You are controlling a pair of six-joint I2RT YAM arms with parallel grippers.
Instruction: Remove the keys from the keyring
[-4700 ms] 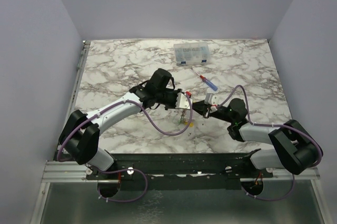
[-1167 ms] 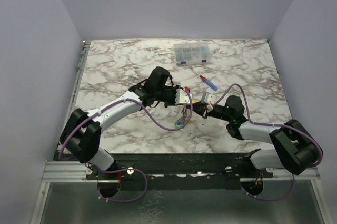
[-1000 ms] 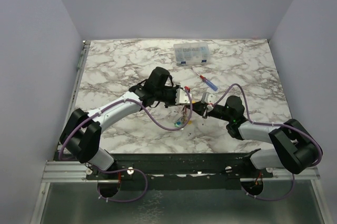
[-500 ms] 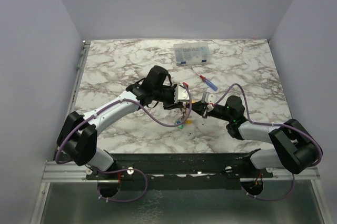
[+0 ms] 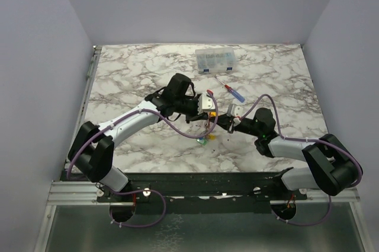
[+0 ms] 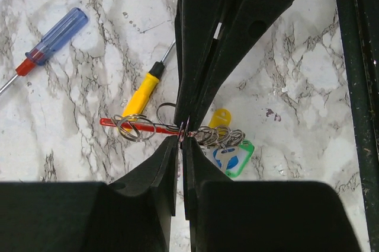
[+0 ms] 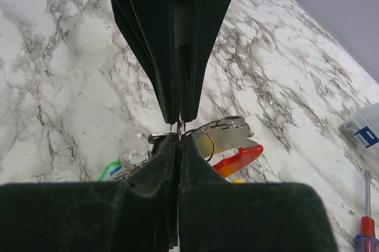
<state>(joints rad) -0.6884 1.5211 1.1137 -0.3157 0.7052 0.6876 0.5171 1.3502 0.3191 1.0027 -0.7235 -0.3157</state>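
Observation:
Over the middle of the table, the keyring point(image 6: 137, 125) shows edge-on as a red band strung with silvery wire rings; its red curve point(image 7: 240, 158) and silvery plate point(image 7: 234, 133) also show. The keys point(image 6: 233, 158) hang beside it, among them a green-and-blue tag and a yellow tag point(image 6: 219, 117), seen from above as a small bunch point(image 5: 204, 137). My left gripper point(image 6: 180, 140) is shut on a thin wire ring at its tips. My right gripper point(image 7: 179, 138) is shut on the keyring, tip to tip with the left gripper point(image 5: 209, 117).
A yellow-handled screwdriver point(image 6: 143, 94) lies just beyond the keyring. A blue-and-red-handled screwdriver point(image 5: 231, 91) lies behind the right gripper point(image 5: 221, 123). A clear parts box point(image 5: 215, 60) stands at the back of the marble table point(image 5: 130, 80).
My left gripper has narrowed its jaws onto the wire ring and its wrist has turned slightly. The right arm has stayed put, still shut.

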